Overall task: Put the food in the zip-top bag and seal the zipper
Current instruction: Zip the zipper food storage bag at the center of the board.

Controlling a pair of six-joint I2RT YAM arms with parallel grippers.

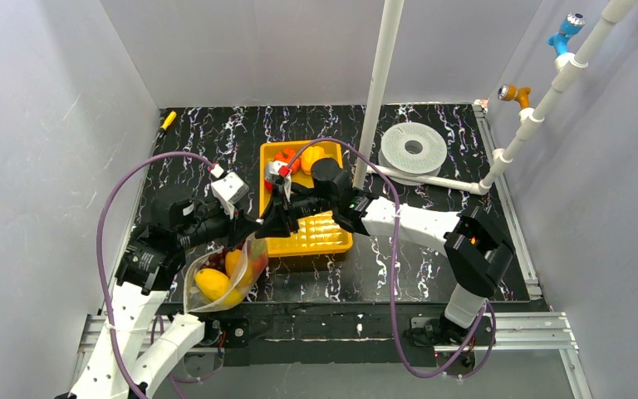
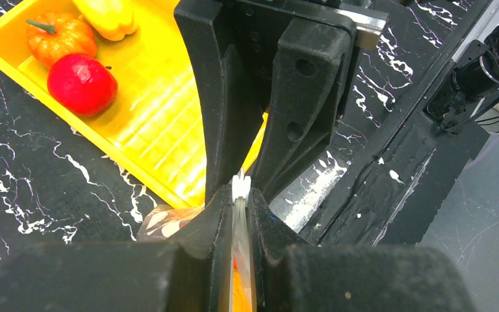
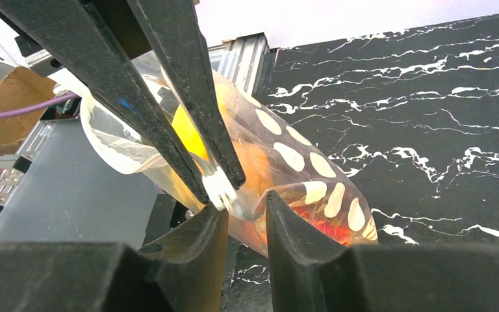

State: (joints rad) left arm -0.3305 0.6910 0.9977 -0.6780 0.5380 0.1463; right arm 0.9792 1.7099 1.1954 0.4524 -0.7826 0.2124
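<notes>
Zip-top bag (image 1: 247, 256), lower left, holds yellow, red food (image 1: 210, 283); we see left gripper (image 2: 241, 203) pinching zipper (image 2: 241, 184), right gripper (image 3: 247, 211) astride it, grip unclear.

White links (image 1: 415, 223), black joints (image 1: 475, 249), purple cables (image 1: 393, 274), black jaws.

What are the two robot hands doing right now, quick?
Left hand: closed, pinching the zip-top bag at its zipper.
Right hand: partly open astride the same zipper, opposite the left hand.
</notes>
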